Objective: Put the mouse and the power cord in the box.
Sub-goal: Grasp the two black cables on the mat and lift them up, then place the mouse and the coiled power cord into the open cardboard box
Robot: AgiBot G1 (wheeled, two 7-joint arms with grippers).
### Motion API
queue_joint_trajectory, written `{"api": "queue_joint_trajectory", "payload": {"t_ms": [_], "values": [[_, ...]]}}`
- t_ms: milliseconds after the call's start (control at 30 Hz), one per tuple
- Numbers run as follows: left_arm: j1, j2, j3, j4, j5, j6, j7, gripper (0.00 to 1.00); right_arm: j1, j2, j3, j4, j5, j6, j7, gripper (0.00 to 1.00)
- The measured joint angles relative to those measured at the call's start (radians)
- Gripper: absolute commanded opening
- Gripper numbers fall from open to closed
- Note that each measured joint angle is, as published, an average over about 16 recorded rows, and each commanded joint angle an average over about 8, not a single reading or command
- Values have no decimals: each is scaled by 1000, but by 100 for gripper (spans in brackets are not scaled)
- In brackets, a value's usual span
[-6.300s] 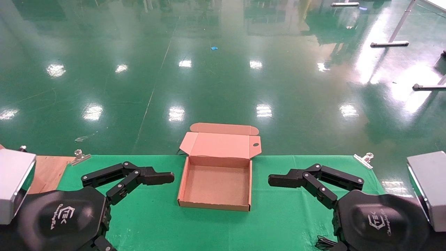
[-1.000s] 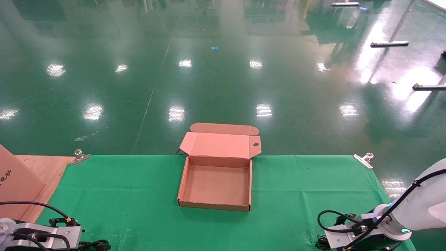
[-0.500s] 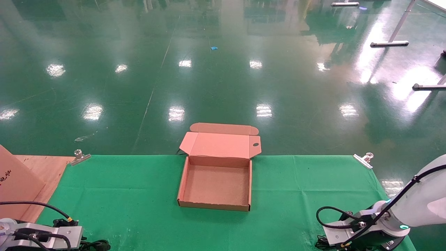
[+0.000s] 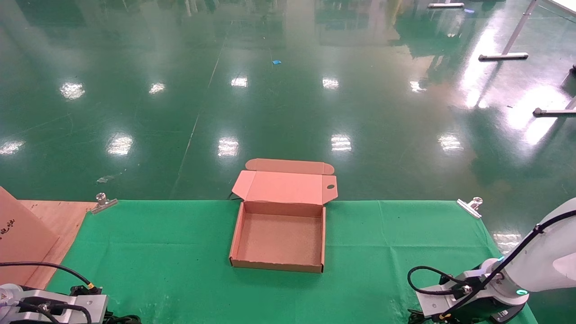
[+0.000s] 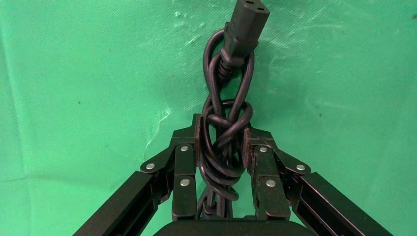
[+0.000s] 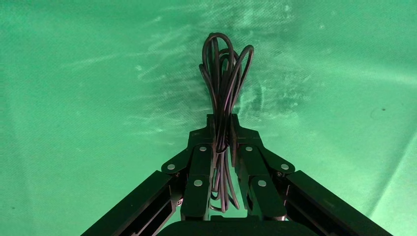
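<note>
The box (image 4: 279, 234) sits open in the middle of the green cloth (image 4: 180, 252), its tray bare and its lid (image 4: 285, 186) folded back over the far edge of the table; only the head view shows it. The cord (image 5: 223, 123) appears clearly only in the left wrist view: a knotted bundle of black cable with a chunky plug (image 5: 248, 22) at its end, lying against the cloth and pinched between the two pads of the left gripper (image 5: 221, 147). The right wrist view shows the right gripper (image 6: 222, 142) closed tight on a bunch of thinner black cable loops (image 6: 223, 73), probably the mouse's cable, though the mouse itself is not visible in any view. In the head view neither gripper can be seen; only the left wrist housing (image 4: 54, 308) shows at the near left corner of the table and the right arm (image 4: 517, 279) at the near right corner, both low over the cloth and well apart from the box. A cardboard sheet (image 4: 22, 238) with black writing leans at the far left, and a metal clip (image 4: 470, 204) pins the cloth at the far right corner.
</note>
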Motion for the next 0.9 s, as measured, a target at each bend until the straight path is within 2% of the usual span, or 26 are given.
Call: {"api": "queue_joint_trajectory", "payload": {"t_ms": [367, 633, 900], "values": [[-101, -18, 5, -27, 6, 83, 10, 0, 100, 13, 18, 19, 26, -85, -19, 0], [-221, -13, 11, -78, 16, 172, 13, 0, 225, 18, 36, 53, 51, -171, -15, 0], [-361, 24, 9, -164, 16, 231, -12, 0, 372, -10, 64, 102, 89, -231, 50, 0]]}}
